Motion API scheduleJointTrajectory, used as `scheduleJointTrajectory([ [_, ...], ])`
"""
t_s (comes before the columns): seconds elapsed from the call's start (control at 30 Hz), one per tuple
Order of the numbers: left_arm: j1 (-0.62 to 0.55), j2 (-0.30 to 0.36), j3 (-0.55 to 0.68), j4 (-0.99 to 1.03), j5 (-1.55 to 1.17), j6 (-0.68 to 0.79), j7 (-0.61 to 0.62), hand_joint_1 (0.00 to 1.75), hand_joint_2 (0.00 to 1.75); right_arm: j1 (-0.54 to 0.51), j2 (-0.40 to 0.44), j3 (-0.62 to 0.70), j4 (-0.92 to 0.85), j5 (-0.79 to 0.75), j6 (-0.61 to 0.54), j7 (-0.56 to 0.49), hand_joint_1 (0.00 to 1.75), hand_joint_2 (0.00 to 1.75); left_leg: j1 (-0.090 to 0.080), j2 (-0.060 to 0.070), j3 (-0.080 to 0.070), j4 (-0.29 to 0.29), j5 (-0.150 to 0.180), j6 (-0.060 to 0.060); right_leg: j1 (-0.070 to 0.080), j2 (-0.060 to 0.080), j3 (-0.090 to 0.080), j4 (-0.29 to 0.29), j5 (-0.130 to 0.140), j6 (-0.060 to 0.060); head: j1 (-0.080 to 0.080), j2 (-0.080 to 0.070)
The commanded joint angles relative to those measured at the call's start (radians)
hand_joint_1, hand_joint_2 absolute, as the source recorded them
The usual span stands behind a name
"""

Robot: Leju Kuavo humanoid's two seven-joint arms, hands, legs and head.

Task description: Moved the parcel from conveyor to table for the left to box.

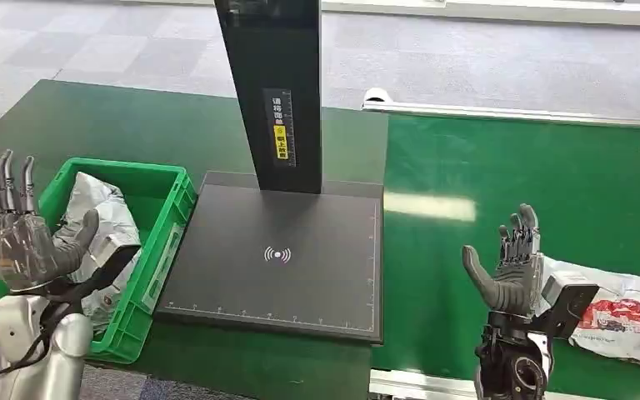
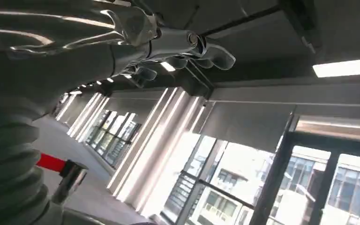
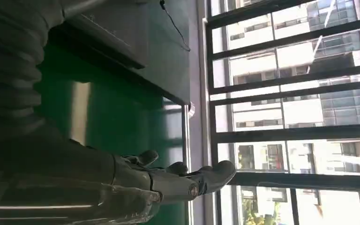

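From the head camera you are looking down on a dark scanner table (image 1: pixel 283 267), a flat black plate with a tall black post (image 1: pixel 275 92) rising from its far edge. Take this table as your landmark.

To the right of the table runs the green conveyor (image 1: pixel 533 192). On it, towards the near edge and well right of the table, lies the parcel (image 1: pixel 625 321), a white plastic mailing bag with a red print. It has not been lifted yet.

Your right hand (image 1: pixel 510 271) is raised over the belt between the table and the parcel, just beside the parcel's nearer end. Its fingers point up and are spread apart, thumb out to the side, and it holds nothing.

To the left of the table sits the green box (image 1: pixel 167 242), an open crate touching or nearly touching the table's edge. A silver-grey bag (image 1: pixel 100 208) already lies inside it.

Your left hand (image 1: pixel 18 233) hovers over the near left part of the box, fingers upright and apart, thumb splayed, with nothing in its grasp.

Judging by this, the current parcel's move is barely begun: you have yet to grasp it, carry it to the table, and let the left hand box it.
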Motion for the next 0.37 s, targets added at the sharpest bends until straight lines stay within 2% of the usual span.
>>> scheduleJointTrajectory([
  [0.03,0.025,-0.062,0.014,-0.059,0.199,0.007,-0.171,0.0,1.75,-0.03,-0.015,0.0,0.059,-0.006,-0.01,-0.006,0.0,1.75,0.0,0.001,0.001,-0.001,0.0,0.001,0.0,0.0,0.001,-0.002,0.001,0.001,0.0,0.0],
  [0.07,0.049,-0.037,-0.043,-0.091,0.463,-0.067,-0.246,0.0,1.75,-0.035,-0.017,0.006,0.068,-0.009,-0.01,-0.01,0.0,1.75,0.0,0.001,0.001,-0.001,0.0,0.001,0.0,0.0,0.001,-0.001,0.0,0.0,0.0,0.0],
  [0.1,0.052,-0.035,-0.042,-0.091,0.467,-0.068,-0.248,0.0,1.75,-0.035,-0.017,0.007,0.07,-0.009,-0.01,-0.011,0.0,1.75,-0.001,0.001,0.001,-0.001,0.0,0.001,0.0,0.0,0.001,-0.002,0.001,0.001,0.0,0.0],
  [0.17,0.07,-0.028,-0.071,-0.119,0.706,-0.246,-0.319,0.0,1.75,-0.041,-0.02,0.013,0.082,-0.012,-0.011,-0.018,0.0,1.75,0.0,0.002,0.001,-0.001,0.0,0.001,0.0,0.0,0.001,-0.002,0.001,0.0,0.0,0.0],
  [0.2,0.083,-0.018,-0.089,-0.143,0.906,-0.443,-0.326,0.0,1.75,-0.045,-0.024,0.02,0.092,-0.015,-0.009,-0.024,0.0,1.75,0.0,0.001,0.001,-0.001,0.0,0.001,0.0,0.0,0.001,-0.001,0.0,0.0,0.0,0.0],
  [0.23,0.084,-0.019,-0.089,-0.137,0.967,-0.539,-0.326,0.0,1.75,-0.046,-0.024,0.024,0.097,-0.017,-0.006,-0.029,0.0,1.75,0.0,0.001,0.001,-0.001,0.0,0.0,0.0,0.0,0.0,-0.001,0.0,0.0,0.0,0.0],
  [0.3,0.075,-0.05,-0.113,-0.078,1.091,-0.835,-0.326,0.0,1.75,-0.05,-0.029,0.063,0.109,-0.009,0.015,-0.039,0.0,1.75,0.0,0.0,0.001,-0.001,0.001,0.001,0.0,-0.001,0.001,-0.001,0.001,0.0,0.0,0.0],
  [0.33,0.068,-0.062,-0.117,-0.058,1.105,-0.891,-0.326,0.0,1.75,-0.053,-0.028,0.074,0.114,-0.009,0.015,-0.039,0.0,1.75,0.0,0.0,0.002,-0.002,0.001,0.001,0.0,-0.001,0.002,-0.002,0.001,0.0,0.0,0.0],
  [0.37,0.058,-0.077,-0.133,-0.018,1.181,-1.022,-0.303,0.0,1.75,-0.06,-0.027,0.091,0.123,-0.006,0.019,-0.041,0.0,1.75,0.0,0.0,0.001,-0.002,0.001,0.001,0.0,-0.001,0.002,-0.002,0.001,0.0,0.0,0.0],
])
